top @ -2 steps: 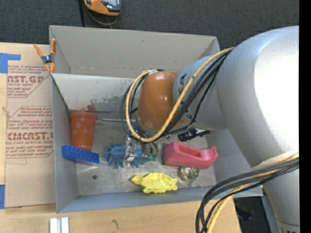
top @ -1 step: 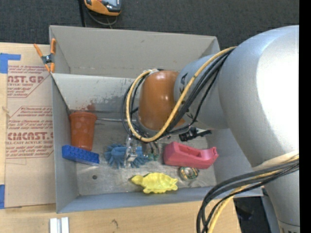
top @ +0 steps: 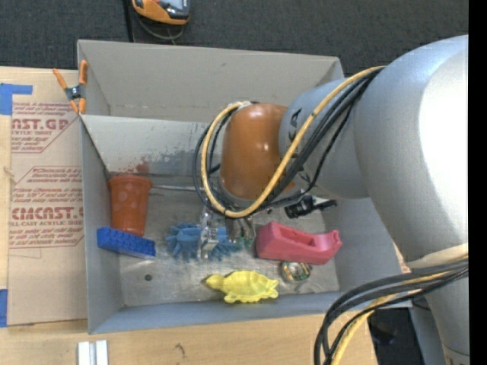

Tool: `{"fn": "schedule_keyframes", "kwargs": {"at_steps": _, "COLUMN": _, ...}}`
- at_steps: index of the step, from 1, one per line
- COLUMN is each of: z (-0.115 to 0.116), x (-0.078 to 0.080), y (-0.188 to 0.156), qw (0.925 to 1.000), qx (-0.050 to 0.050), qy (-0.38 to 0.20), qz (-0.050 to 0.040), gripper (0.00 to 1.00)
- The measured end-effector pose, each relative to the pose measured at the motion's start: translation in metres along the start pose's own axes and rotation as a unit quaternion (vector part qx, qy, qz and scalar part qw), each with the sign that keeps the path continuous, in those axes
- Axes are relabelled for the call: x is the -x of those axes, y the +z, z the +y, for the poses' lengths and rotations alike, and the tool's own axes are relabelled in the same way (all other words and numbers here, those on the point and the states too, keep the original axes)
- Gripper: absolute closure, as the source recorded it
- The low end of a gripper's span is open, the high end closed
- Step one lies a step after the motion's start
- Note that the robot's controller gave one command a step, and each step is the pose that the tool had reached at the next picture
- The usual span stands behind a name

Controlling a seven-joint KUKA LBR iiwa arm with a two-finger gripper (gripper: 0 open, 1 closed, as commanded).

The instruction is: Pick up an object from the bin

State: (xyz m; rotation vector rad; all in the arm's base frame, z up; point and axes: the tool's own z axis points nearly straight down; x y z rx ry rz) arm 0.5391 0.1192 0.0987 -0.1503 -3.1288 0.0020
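One each: orange cup [top: 129,202], blue brick [top: 125,243], pink block [top: 295,243], yellow toy [top: 243,286]; tool [top: 210,238] at blue spiky toy [top: 181,242], its state cannot be told; bin [top: 152,291] floor open front-left.

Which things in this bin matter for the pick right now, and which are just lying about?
In play: gripper; blue spiky toy directly under it.

Lying about: orange cup; blue brick; pink tape dispenser; yellow toy animal; small round trinket.

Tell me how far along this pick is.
Done: the end effector is down in the bin, at the blue spiky toy between the blue brick and the pink holder. In hand: nothing visibly lifted; the toy lies on the floor. Left: secure a grasp and raise it out.
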Motion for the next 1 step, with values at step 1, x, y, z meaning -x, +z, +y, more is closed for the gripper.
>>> {"fn": "schedule_keyframes", "kwargs": {"at_steps": 1, "z": 0.0004, "x": 0.0015, "y": -0.0216, "qw": 1.0000, "qx": 0.001, "qy": 0.000, "qz": -0.0031, "gripper": 1.00}}
